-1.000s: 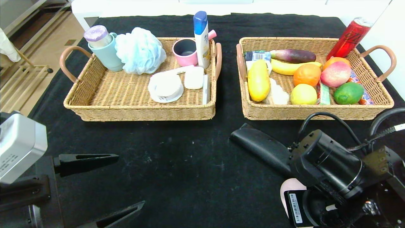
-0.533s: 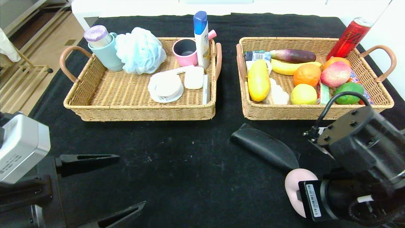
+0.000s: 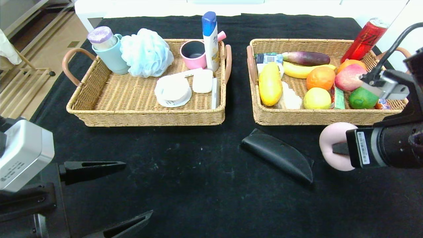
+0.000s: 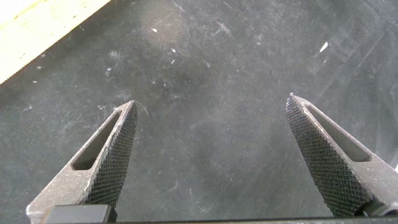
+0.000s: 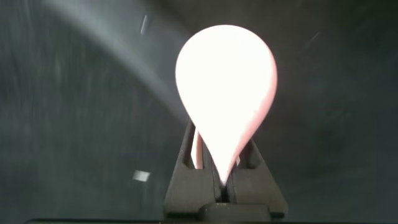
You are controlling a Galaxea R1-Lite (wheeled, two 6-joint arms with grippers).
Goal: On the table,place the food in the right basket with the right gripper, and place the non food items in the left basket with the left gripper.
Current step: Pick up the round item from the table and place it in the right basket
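Note:
My right gripper (image 3: 337,148) is shut on the pale pink bun (image 3: 331,140) and holds it above the table (image 3: 198,178), just in front of the right basket (image 3: 330,117). In the right wrist view the bun (image 5: 227,81) is pinched between the fingers of the gripper (image 5: 222,149). The black half-moon pouch (image 3: 279,155) lies on the cloth to the left of the bun. The yellow loaf (image 3: 270,84) and the lemon-like ball (image 3: 317,98) lie in the right basket. The white tub (image 3: 173,90) lies in the left basket (image 3: 148,117). My left gripper (image 3: 137,188) (image 4: 211,99) is open and empty at the near left. I see a pale twisted roll between the yellow loaf and the lemon-like ball.
The left basket also holds a shampoo bottle (image 3: 210,39), a pink cup (image 3: 193,54), a blue loofah (image 3: 145,53) and a teal cup (image 3: 110,54). The right basket holds several fruits and a red can (image 3: 365,39) at its far corner.
My right gripper has risen off the table with the bun and moved away from me toward the right basket's front. The pouch is uncovered. The left arm has not moved.

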